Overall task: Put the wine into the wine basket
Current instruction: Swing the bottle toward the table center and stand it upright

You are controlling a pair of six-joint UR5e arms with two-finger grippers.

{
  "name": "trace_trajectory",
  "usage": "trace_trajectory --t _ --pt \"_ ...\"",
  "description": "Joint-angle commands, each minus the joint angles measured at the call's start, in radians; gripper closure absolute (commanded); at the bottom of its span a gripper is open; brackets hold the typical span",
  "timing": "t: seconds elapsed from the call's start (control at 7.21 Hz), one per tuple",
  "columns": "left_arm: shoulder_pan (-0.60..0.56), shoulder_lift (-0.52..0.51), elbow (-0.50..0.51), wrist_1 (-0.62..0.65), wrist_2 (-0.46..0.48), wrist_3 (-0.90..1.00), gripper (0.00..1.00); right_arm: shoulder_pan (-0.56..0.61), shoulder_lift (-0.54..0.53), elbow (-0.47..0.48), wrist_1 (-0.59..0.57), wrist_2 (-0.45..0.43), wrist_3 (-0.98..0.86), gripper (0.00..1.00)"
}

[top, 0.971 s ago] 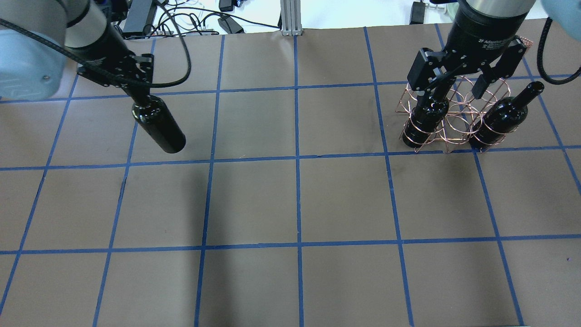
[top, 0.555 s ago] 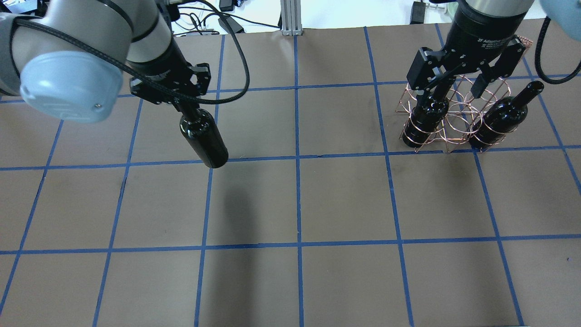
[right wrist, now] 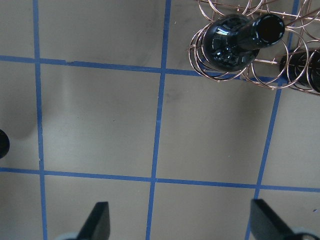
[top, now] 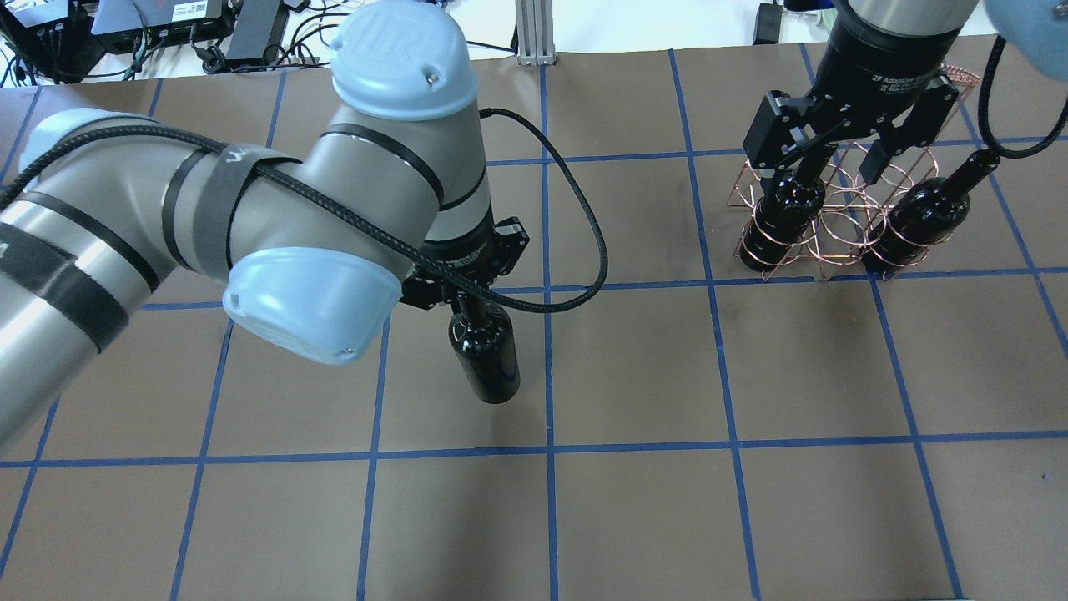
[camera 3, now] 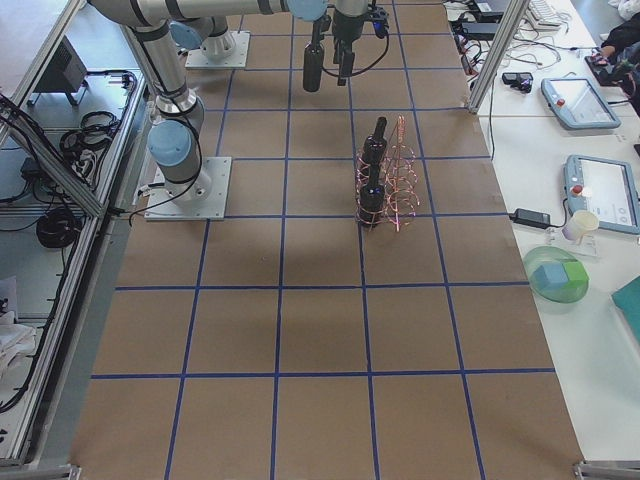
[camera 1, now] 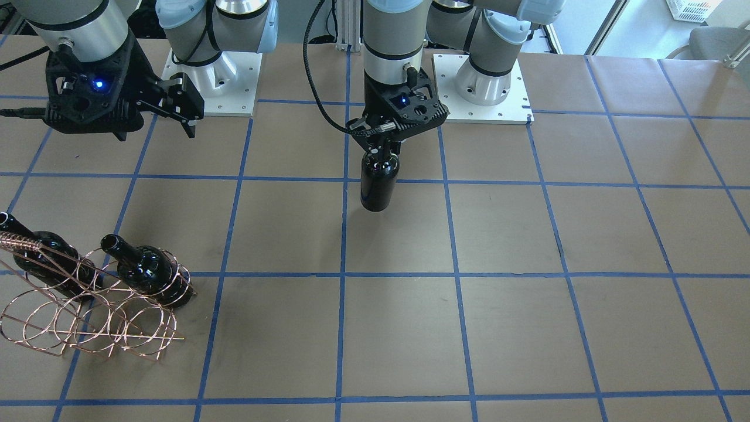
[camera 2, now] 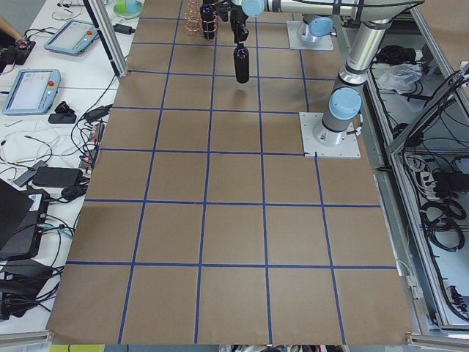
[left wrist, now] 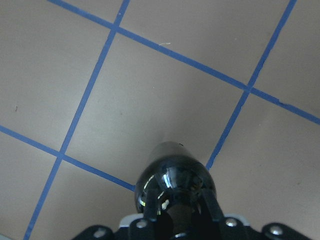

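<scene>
My left gripper (top: 467, 292) is shut on the neck of a near-black wine bottle (top: 486, 361), which hangs upright above the table's middle. The bottle also shows in the front view (camera 1: 379, 183) and the left wrist view (left wrist: 172, 182). The copper wire wine basket (top: 837, 224) stands at the far right and holds two look-alike bottles, one at its left end (top: 780, 219) and one at its right end (top: 922, 215). Its middle loops hold nothing. My right gripper (top: 834, 167) is open and empty above the basket, with its fingers (right wrist: 97, 220) spread wide.
Brown paper with a blue tape grid (top: 634, 367) covers the table. Cables and power bricks (top: 250, 33) lie beyond the far edge. An aluminium post (top: 534, 33) stands at the far middle. The arm bases (camera 1: 480, 88) are bolted at the robot's side.
My left arm has swung right and nearer with the bottle, from the far left to the table's middle. The right gripper has stayed open over the basket.
</scene>
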Motion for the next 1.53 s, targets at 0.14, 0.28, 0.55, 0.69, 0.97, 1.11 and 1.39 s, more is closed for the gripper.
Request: trace_trajectory --t 0.14,0.28,0.55,0.69,0.97,1.11,1.39 --pt "-0.038 -0.032 -0.017 0.039 -0.001 -0.049 1.0 0.0 -0.001 0.002 -0.002 -0.006 0.001 0.0" --pt "-0.04 -0.04 -0.017 0.039 -0.003 -0.05 1.0 0.0 -0.001 0.002 -0.001 -0.006 0.001 0.0" --pt "-0.042 -0.044 -0.018 0.039 0.002 -0.049 1.0 0.0 -0.001 0.002 -0.001 -0.005 0.006 0.0" --pt "-0.042 -0.046 -0.018 0.042 -0.004 -0.05 1.0 0.0 -0.001 0.002 0.001 0.0 0.004 0.0" --pt "-0.042 -0.046 -0.029 0.056 -0.004 -0.05 1.0 0.0 -0.001 0.002 0.004 -0.009 0.001 0.0" --pt "-0.043 -0.044 -0.038 0.059 -0.006 -0.05 1.0 0.0 -0.001 0.002 0.006 -0.002 0.001 0.0" --pt "-0.043 -0.044 -0.044 0.07 -0.007 -0.052 1.0 -0.002 -0.001 0.002 0.006 0.006 0.001 0.0"
